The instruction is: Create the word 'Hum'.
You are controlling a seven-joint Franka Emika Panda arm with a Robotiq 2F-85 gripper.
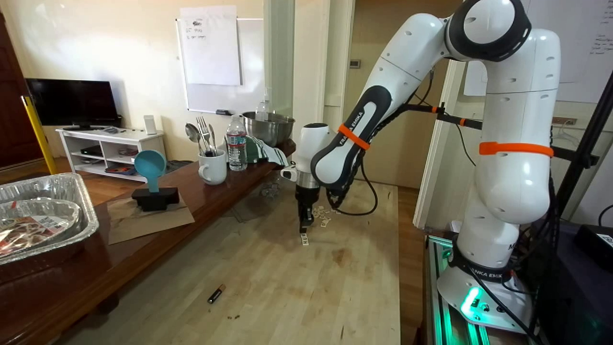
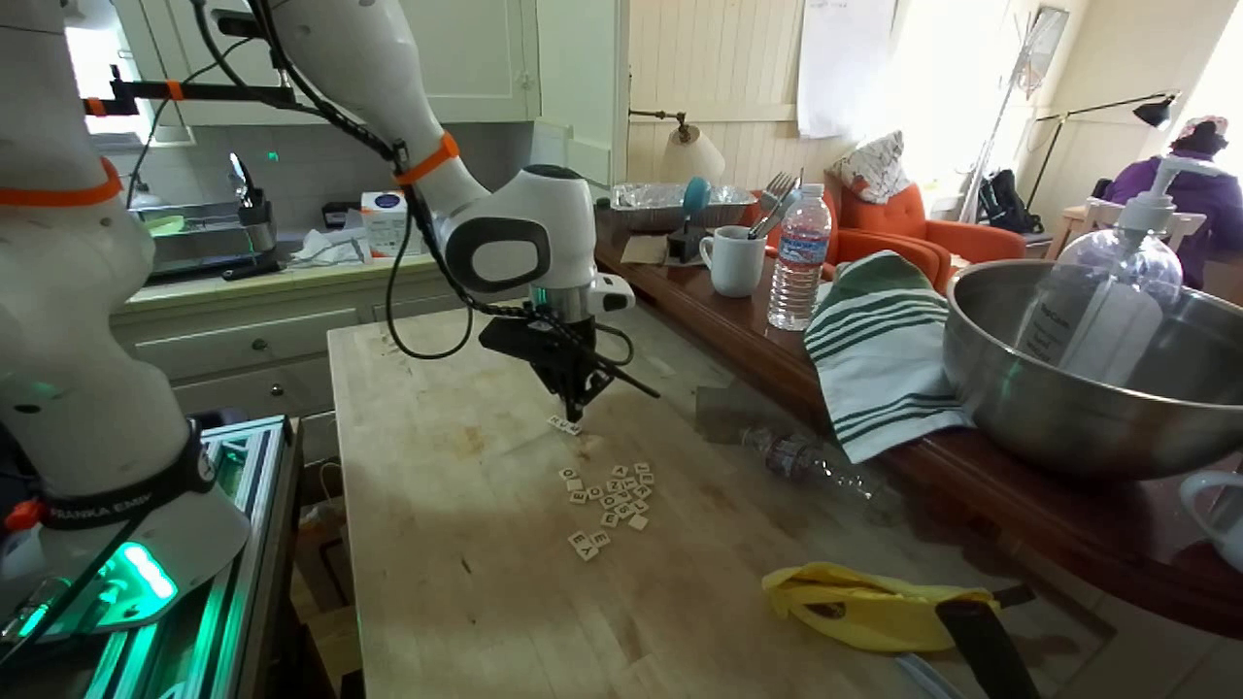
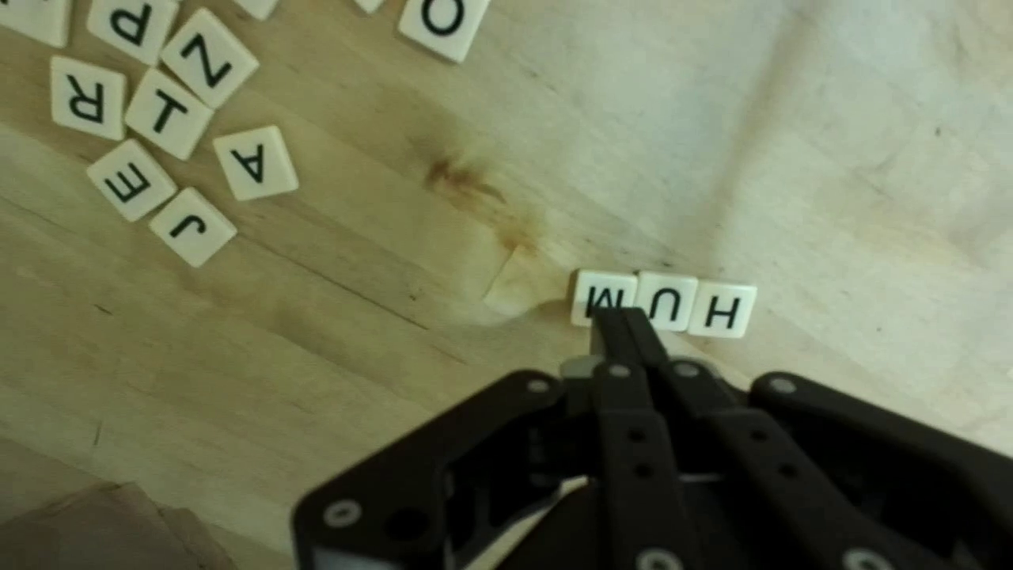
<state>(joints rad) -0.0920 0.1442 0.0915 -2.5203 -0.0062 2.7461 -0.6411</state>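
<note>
Sitting clenched right by the M tile (image 3: 603, 290), the tool (image 3: 623, 313) could totally shove it toward 9 o'clock in the wrist view by drifting before lifting.

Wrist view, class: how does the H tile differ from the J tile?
The H tile ends a three-tile row; the J tile lies outside it. The H tile looks only slightly turned in the picture; the J tile is diagonal. Both lie face up, pale with a black letter.
</note>
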